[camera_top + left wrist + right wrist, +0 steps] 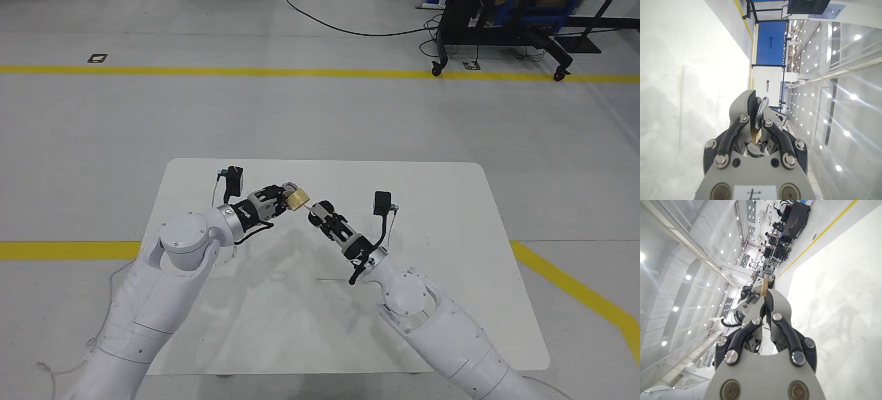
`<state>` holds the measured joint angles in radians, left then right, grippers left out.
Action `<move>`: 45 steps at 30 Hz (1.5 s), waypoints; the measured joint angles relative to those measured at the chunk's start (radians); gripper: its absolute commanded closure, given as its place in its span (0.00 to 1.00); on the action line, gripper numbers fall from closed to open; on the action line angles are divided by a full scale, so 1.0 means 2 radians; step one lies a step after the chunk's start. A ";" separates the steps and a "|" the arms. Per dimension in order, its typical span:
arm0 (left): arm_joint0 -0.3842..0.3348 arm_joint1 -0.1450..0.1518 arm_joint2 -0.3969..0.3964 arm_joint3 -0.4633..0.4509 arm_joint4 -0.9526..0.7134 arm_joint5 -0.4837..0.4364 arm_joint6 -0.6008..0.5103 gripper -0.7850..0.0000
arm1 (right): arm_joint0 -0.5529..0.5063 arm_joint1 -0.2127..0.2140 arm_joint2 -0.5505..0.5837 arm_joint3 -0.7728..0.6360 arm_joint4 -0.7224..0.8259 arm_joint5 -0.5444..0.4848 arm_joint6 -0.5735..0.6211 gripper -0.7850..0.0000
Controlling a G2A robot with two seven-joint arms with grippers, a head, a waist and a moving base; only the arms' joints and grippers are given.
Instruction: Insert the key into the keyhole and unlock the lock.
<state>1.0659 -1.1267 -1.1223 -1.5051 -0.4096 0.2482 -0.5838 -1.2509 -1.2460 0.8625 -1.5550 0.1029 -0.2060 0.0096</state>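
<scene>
Fingers clamped on lock (left gripper), pressed together (right gripper); the key could be jammed by misalignment.

Brand logo on blue panel and white panel; handwritten label on housing of left hand

Over the far half of the table, the lock sits clamped between the fingers of the left gripper, which points in from the left. The right gripper (its fingers pressed together) lies just right of the lock, with its tip facing it.
</scene>
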 measured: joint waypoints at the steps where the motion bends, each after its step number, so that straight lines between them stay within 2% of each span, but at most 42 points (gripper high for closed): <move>1: 0.000 0.000 -0.001 0.000 0.000 -0.001 0.002 1.00 | -0.001 -0.001 0.001 -0.001 -0.002 -0.001 -0.001 1.00; 14: 0.008 -0.004 0.007 -0.012 0.031 -0.032 0.026 1.00 | -0.017 -0.010 0.004 -0.015 -0.055 0.005 -0.045 1.00; 23: 0.010 -0.007 0.008 -0.012 0.030 -0.033 0.027 1.00 | -0.027 -0.017 0.000 -0.022 -0.108 0.017 -0.082 1.00; 30: 0.008 -0.008 0.011 -0.010 0.040 -0.022 0.014 1.00 | -0.031 -0.023 0.002 -0.023 -0.112 0.017 -0.088 1.00; 31: 0.008 -0.008 0.011 -0.010 0.040 -0.021 0.013 1.00 | -0.031 -0.024 0.003 -0.023 -0.111 0.017 -0.087 0.89; 32: 0.007 -0.008 0.011 -0.010 0.040 -0.020 0.013 1.00 | -0.031 -0.024 0.004 -0.023 -0.109 0.017 -0.085 0.50; 33: 0.007 -0.008 0.011 -0.009 0.040 -0.019 0.013 1.00 | -0.031 -0.025 0.005 -0.023 -0.107 0.016 -0.083 0.00; 45: 0.007 -0.010 0.003 -0.007 0.036 -0.009 0.013 1.00 | -0.035 -0.028 0.025 -0.024 -0.089 0.009 -0.070 0.00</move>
<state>1.0802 -1.1470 -1.1167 -1.5185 -0.3377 0.2294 -0.5570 -1.3217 -1.3024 0.9129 -1.6039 -0.0750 -0.1883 -0.1310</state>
